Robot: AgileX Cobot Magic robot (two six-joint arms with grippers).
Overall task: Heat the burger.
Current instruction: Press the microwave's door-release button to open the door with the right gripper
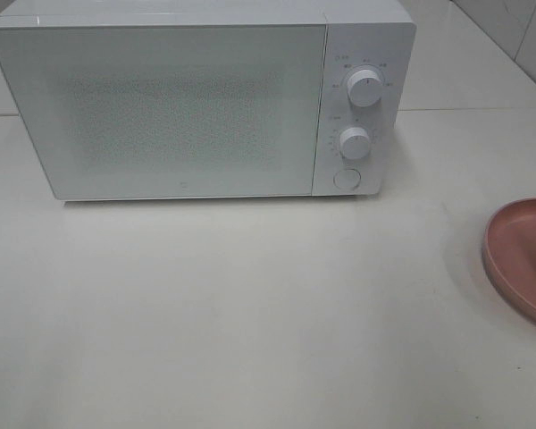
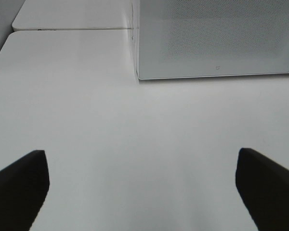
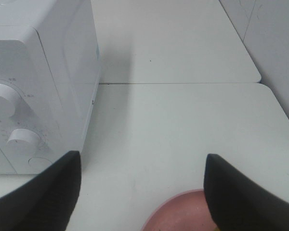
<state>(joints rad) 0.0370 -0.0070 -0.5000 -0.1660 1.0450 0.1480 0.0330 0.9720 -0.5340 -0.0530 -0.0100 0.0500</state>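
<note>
In the exterior high view a white microwave (image 1: 161, 107) stands at the back of a pale table (image 1: 250, 313), its door shut; on its control panel sit an upper knob (image 1: 364, 87), a lower knob (image 1: 355, 142) and a round button (image 1: 346, 178). A pink plate (image 1: 518, 250), cut by the frame's right edge, lies well apart from the microwave. In the left wrist view the left gripper (image 2: 139, 153) hangs over bare table, its fingers spread wide with nothing between them. In the right wrist view the right gripper (image 3: 142, 155) hangs above the plate's rim beside the microwave, fingers apart and empty. The burger cannot be made out in any view.
</note>
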